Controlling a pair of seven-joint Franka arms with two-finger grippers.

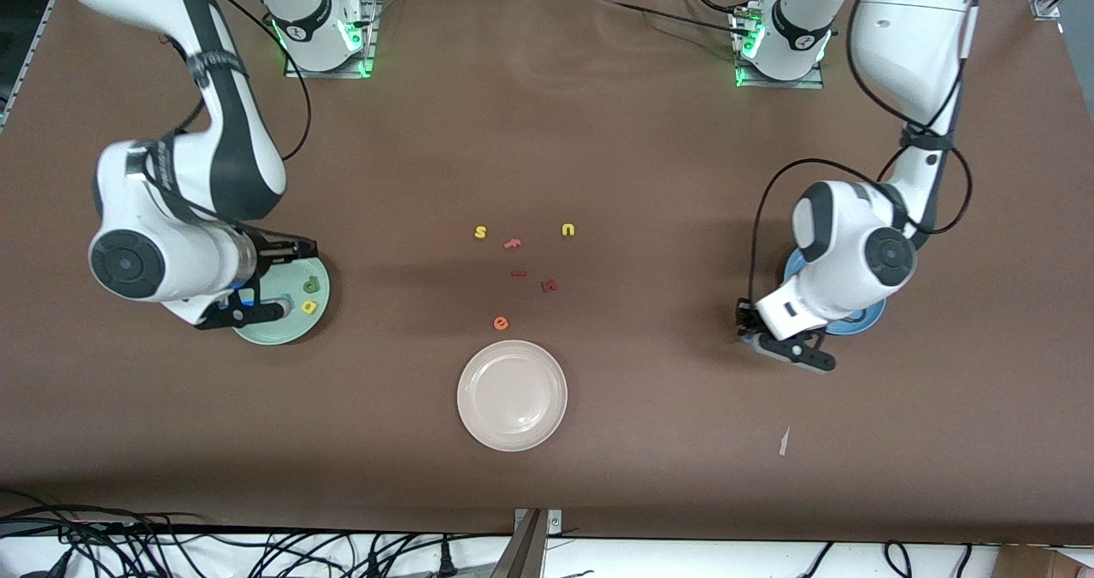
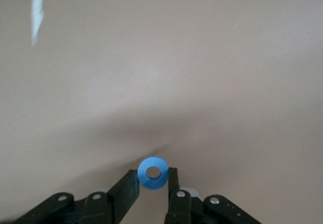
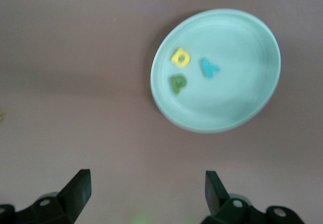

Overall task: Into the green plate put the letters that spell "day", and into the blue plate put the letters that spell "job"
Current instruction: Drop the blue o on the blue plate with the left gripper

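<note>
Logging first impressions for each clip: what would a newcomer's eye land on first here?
Probably the green plate at the right arm's end, already holding the d, a and y, with the open right gripper above it. Next, the left gripper shut on the blue o beside the blue plate. Leftover letters lie mid-table above a white plate.

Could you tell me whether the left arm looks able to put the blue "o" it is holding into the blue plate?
Probably yes: the left gripper holds the blue "o" beside the blue plate, with nothing visible between them.
</note>
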